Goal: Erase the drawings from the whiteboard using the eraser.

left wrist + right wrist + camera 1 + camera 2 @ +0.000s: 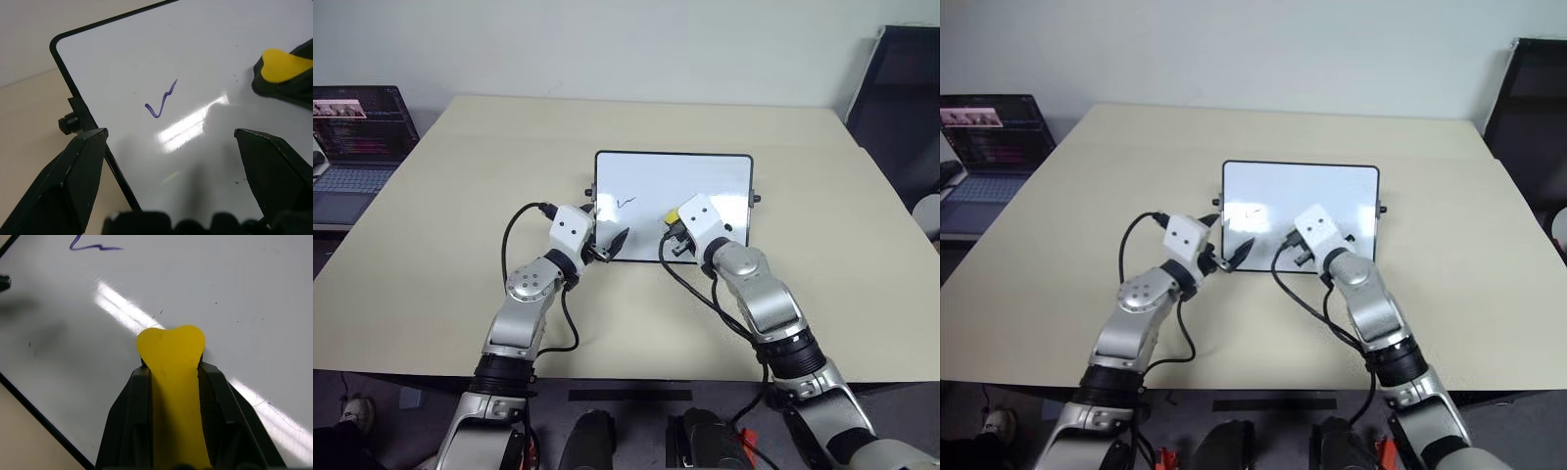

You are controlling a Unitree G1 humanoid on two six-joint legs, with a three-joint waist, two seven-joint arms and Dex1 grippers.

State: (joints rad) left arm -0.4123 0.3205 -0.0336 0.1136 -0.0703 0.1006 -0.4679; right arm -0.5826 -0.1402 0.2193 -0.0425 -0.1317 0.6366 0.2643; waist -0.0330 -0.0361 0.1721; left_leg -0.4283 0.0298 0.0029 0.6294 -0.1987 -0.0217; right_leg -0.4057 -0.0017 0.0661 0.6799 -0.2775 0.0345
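Presently, items listed from the near edge of the table outward.

Item 1. Left gripper [610, 247]: jaws spread wide and empty, poised at the near left corner of the whiteboard. The left wrist view places one finger over the bare table beside the frame and the other over the white surface. It appears placed to steady the board, but whether it touches cannot be told.

Item 2. Right gripper [171, 382]: jaws clamped on the eraser [171, 350], whose yellow end juts past the fingertips. It sits over the near middle of the board, right of the left gripper and well apart from it.

Item 3. Whiteboard [705, 176]: glossy white, thin black frame, lying flat in the middle of the tan table [460, 196], a small black knob [68, 123] on its left short side.

Item 4. Drawings [161, 102]: one thin purple squiggle remains visible, left of centre and beyond the left gripper. The surface around the eraser looks clean apart from faint specks.

Item 5. Laptop [357, 147]: open, at the far left, clear of the work.

Handling note, as judgement: the step in hand is wiping the last mark. The eraser should travel leftward and slightly away across the board to the squiggle, its black face held flat on the surface under light, even pressure, in short overlapping strokes. The stroke should pass beyond the left gripper's finger rather than into it, and the glossy board may slide if pushed hard without being braced.
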